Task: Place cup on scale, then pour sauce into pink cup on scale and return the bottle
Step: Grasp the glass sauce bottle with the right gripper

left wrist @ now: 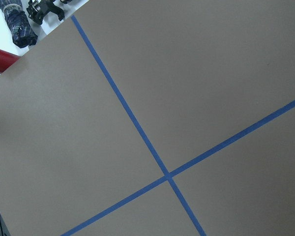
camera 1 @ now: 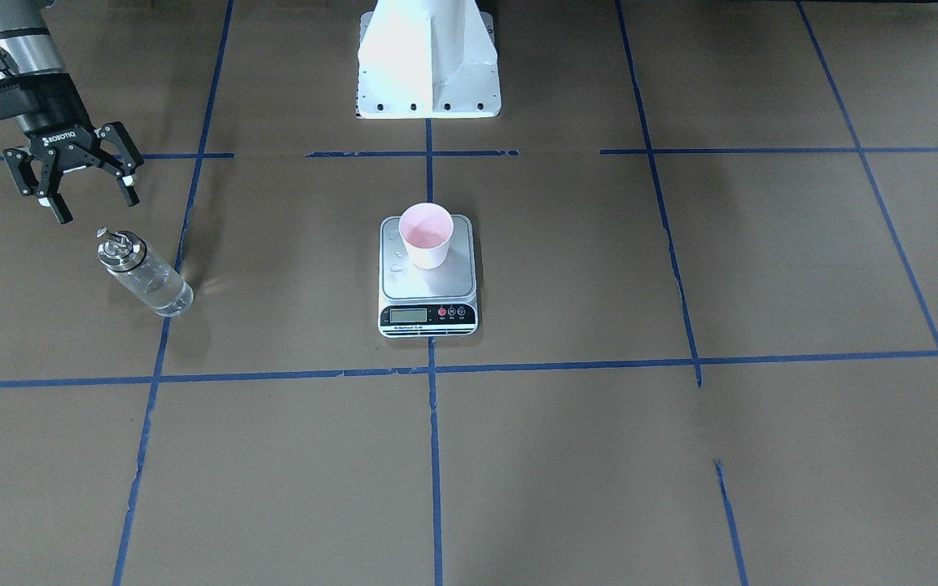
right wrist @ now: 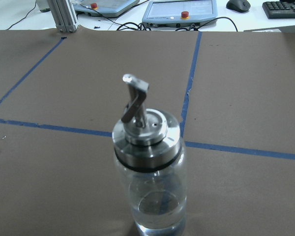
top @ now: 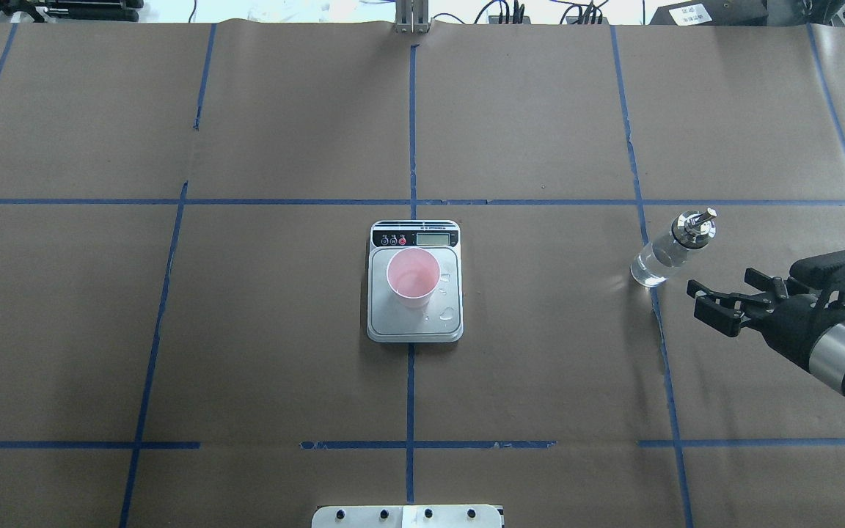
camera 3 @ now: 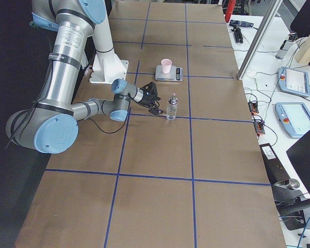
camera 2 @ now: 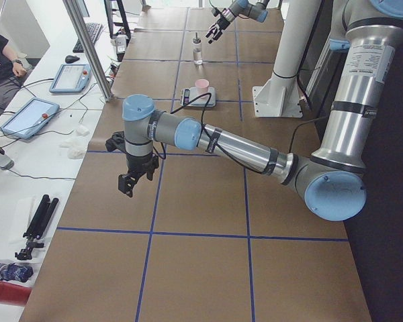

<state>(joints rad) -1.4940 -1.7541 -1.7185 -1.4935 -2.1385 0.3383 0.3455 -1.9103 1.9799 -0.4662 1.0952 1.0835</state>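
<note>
The pale pink cup stands upright on the scale at the table's middle; both also show in the overhead view, the cup on the scale. The glass bottle with its metal cap and spout stands upright on the table at my right side, with clear sauce in its lower part. My right gripper is open and empty, just short of the bottle and apart from it. My left gripper hangs over bare table far from the scale; it is open.
A few clear drops lie on the scale's platform beside the cup. The white robot base stands behind the scale. Blue tape lines cross the brown table cover. An aluminium post and control tablets stand past the table's far edge.
</note>
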